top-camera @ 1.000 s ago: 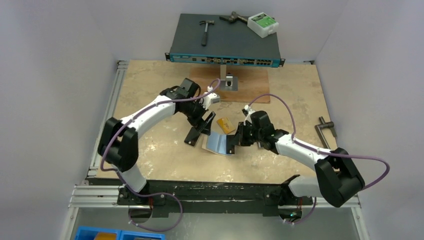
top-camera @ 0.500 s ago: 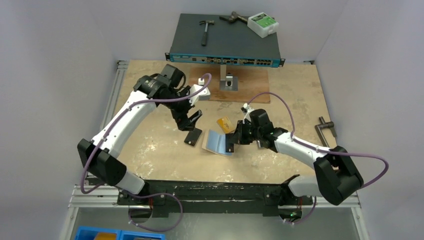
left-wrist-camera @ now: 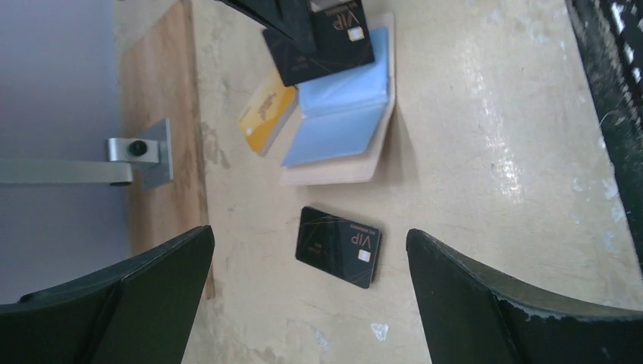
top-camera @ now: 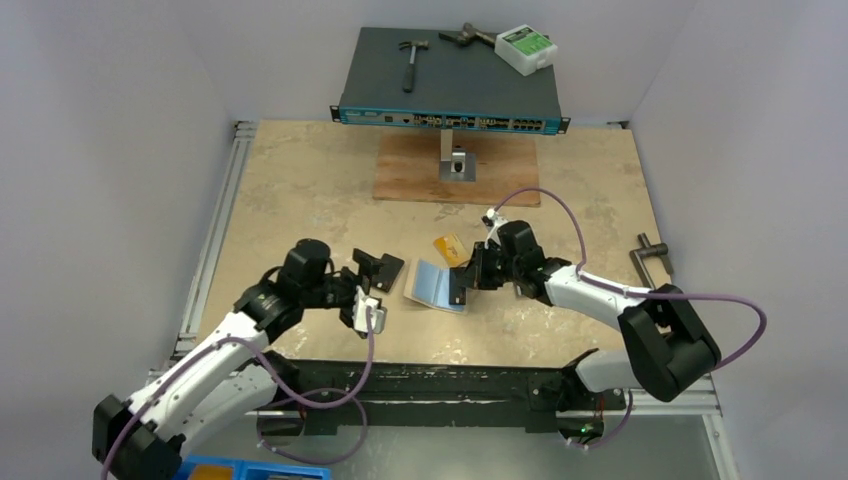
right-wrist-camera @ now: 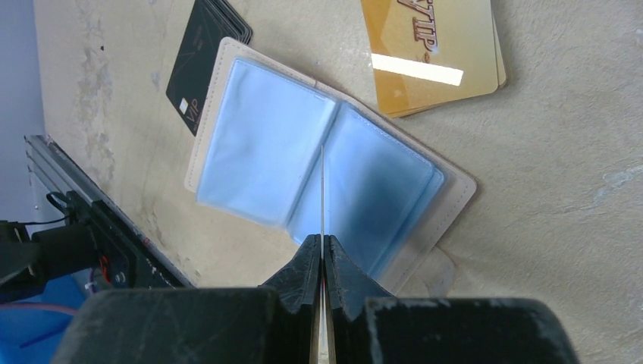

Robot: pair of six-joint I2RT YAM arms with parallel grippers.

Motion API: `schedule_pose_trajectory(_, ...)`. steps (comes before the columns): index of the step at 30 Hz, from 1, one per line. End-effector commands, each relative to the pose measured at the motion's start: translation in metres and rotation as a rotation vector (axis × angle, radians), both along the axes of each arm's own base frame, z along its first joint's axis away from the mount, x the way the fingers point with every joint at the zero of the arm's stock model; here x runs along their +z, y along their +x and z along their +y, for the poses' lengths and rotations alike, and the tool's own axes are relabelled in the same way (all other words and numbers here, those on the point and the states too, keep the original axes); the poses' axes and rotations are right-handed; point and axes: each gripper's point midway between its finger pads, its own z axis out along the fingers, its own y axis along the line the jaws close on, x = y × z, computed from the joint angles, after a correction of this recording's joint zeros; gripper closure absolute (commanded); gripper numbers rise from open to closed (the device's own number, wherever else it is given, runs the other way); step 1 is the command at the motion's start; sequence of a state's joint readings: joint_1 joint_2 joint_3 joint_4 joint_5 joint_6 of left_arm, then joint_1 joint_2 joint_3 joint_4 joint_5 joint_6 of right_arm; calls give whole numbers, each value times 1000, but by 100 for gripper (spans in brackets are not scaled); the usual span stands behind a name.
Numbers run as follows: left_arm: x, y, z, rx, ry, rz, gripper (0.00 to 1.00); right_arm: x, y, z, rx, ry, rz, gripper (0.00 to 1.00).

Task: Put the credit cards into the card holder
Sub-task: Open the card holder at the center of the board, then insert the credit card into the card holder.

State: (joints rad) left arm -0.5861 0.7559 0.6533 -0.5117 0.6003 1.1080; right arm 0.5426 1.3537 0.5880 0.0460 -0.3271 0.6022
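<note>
Near the middle of a worn beige table (top-camera: pixel 300 190), a small tan card holder (top-camera: pixel 432 285) lies open and flat, its two clear bluish pockets facing up. The right arm reaches in from the near right. The right claw (right-wrist-camera: pixel 322 246) is pressed together on a black card (left-wrist-camera: pixel 322 42) with gold lettering. In the right wrist view this card appears edge-on, as a thin pale line running from the fingertips along the holder's centre fold. In the left wrist view the same card overlaps one end of the bluish pockets. How far it sits inside a pocket cannot be told.

An orange-yellow card (top-camera: pixel 448 247) lies flat on the table just beyond the holder's far edge, close to it, with a bright glare strip across its face. A second black card (left-wrist-camera: pixel 339 246) lies flat on the table to the left of the holder, near it, with a strip of bare table between them.

The left arm is folded low at the near left of the table. The left claw (top-camera: pixel 380 268) stands wide apart and holds nothing. In the left wrist view its two dark fingers (left-wrist-camera: pixel 136 303) frame the loose black card without touching it.

At the far edge of the table sits a flat dark network box (top-camera: pixel 450 95) with a hammer (top-camera: pixel 410 60) lying on top. In front of it is a wooden board (top-camera: pixel 400 175).
</note>
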Motion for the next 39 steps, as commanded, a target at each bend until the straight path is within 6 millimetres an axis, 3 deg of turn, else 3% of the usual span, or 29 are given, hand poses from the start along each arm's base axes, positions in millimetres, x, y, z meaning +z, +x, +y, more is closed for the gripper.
schedule_pose_trajectory(1,0,35,-31,-130,-46,-334,0,10,13,5,-31,40,-47,100)
schedule_pose_trajectory(10,-42,57,-57,-272,40,-366,0,9,16,12,-46,97,-48,100)
schedule_pose_trajectory(13,-65,53,-57,-365,121,-336,13,7,15,12,-47,102,-45,100)
schedule_pose_trajectory(21,-100,59,-62,-466,231,-371,49,9,14,13,-43,109,-53,100)
schedule_pose_trajectory(28,-115,67,-64,-458,273,-355,61,16,19,11,-57,110,-78,100)
schedule_pose_trajectory(33,-119,59,-75,-480,272,-341,68,27,18,9,-63,113,-102,100)
schedule_pose_trajectory(39,-125,49,-91,-482,286,-291,83,21,13,6,-66,112,-91,100)
